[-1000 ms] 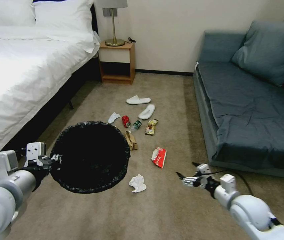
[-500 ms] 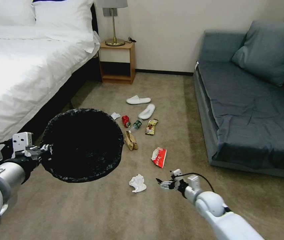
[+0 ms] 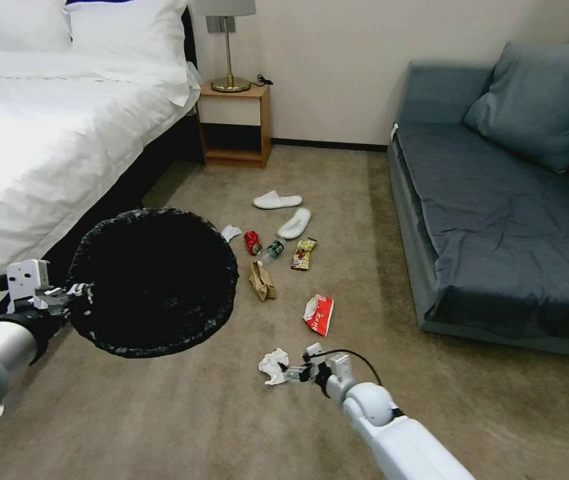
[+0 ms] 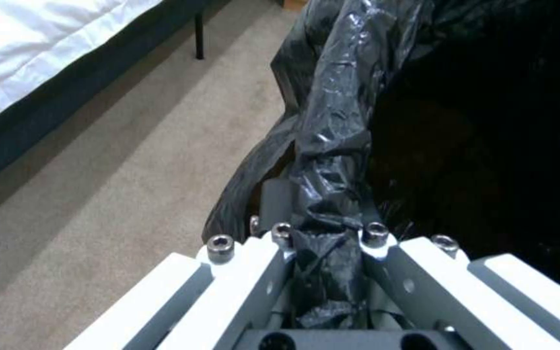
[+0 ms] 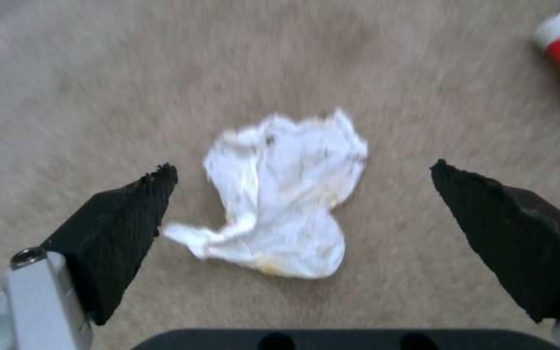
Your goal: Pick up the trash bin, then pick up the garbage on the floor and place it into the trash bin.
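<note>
- My left end effector [image 3: 74, 293] is clamped on the rim of the round trash bin lined with crinkled black plastic [image 3: 154, 280], which I hold off the carpeted floor [image 3: 184, 413]; the left wrist view shows bag plastic pinched between my fingers [image 4: 280, 257]. The inside is too dark to see any contents.
- My right end effector [image 3: 289, 373] stands wide open, its black pads [image 5: 124, 214] either side of the crumpled white tissue [image 5: 287, 199], not touching it.
- Litter on the floor: two tissues (the second [image 3: 231, 232] at the bin's 1 o'clock), one red can [image 3: 252, 242], one green bottle [image 3: 272, 251], one brown paper bag [image 3: 262, 281], one gold-brown snack wrapper [image 3: 303, 254], one red-white wrapper [image 3: 319, 314], two flat white slippers [image 3: 277, 200].
- Against half a second ago, the bin sits higher and farther left, and my right end effector has moved left to the tissue.
</note>
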